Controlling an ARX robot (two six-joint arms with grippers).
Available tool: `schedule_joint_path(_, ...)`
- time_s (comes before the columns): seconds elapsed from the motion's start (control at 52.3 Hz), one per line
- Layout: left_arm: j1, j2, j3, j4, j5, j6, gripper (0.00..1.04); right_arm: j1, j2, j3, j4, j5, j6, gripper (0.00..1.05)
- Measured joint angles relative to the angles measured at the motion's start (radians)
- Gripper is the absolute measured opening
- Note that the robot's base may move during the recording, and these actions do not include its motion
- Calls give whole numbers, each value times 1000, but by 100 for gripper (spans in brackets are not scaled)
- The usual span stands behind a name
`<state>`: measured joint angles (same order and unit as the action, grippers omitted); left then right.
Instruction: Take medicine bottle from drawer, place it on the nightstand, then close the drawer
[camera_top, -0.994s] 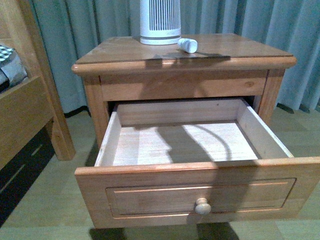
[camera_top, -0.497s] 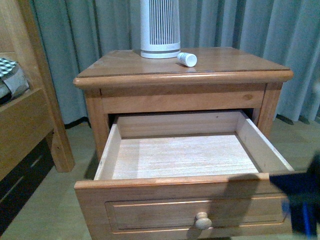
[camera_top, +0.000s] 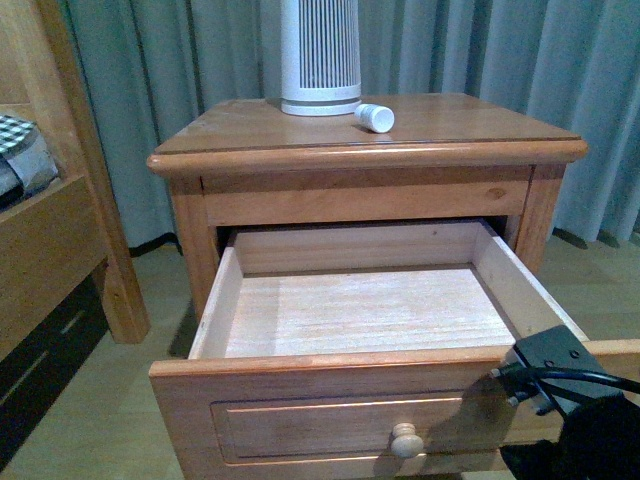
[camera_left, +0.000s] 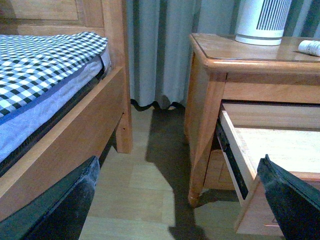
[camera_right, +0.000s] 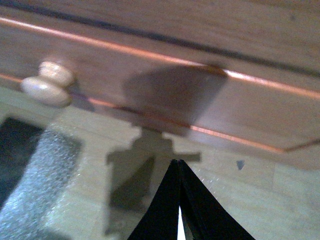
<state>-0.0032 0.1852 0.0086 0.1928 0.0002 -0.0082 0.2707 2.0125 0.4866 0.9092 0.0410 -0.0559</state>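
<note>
Glossy reddish wood nightstand (camera_top: 240, 128), pale matt bare-wood inside of the drawer (camera_top: 365, 310), white plastic medicine bottle (camera_top: 375, 117)

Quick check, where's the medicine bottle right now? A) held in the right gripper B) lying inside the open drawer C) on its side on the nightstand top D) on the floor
C: the medicine bottle lies on its side on the nightstand top, by the white ribbed tower; the open drawer shows only bare wood.

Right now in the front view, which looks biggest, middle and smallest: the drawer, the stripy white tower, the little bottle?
1. drawer, though it is nearest the camera
2. white tower, top cut off
3. medicine bottle
</note>
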Motion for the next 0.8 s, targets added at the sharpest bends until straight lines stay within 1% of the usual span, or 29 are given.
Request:
schedule_joint_path(0.076, 0, 0, 0, 0, 0, 0, 98, -16, 53, 55, 1, -5, -52, 3)
schedule_joint_path(0.134, 0, 0, 0, 0, 0, 0, 98, -33, 92, 127, -36, -5, -85, 3)
schedule_joint_path(0.268, 0, 0, 0, 0, 0, 0, 98, -82, 166, 360, -131, -2, -193, 3)
schedule_joint_path(0.344, 0, 0, 0, 0, 0, 0, 98, -106, 186, 460, -168, -3, -230, 3)
schedule_joint_path(0.573, 0, 0, 0, 0, 0, 0, 98, -147, 240, 671, -239, -7, -298, 3)
schedule_joint_path(0.803, 0, 0, 0, 0, 0, 0, 98, -172, 294, 812, -295, 0, -303, 3)
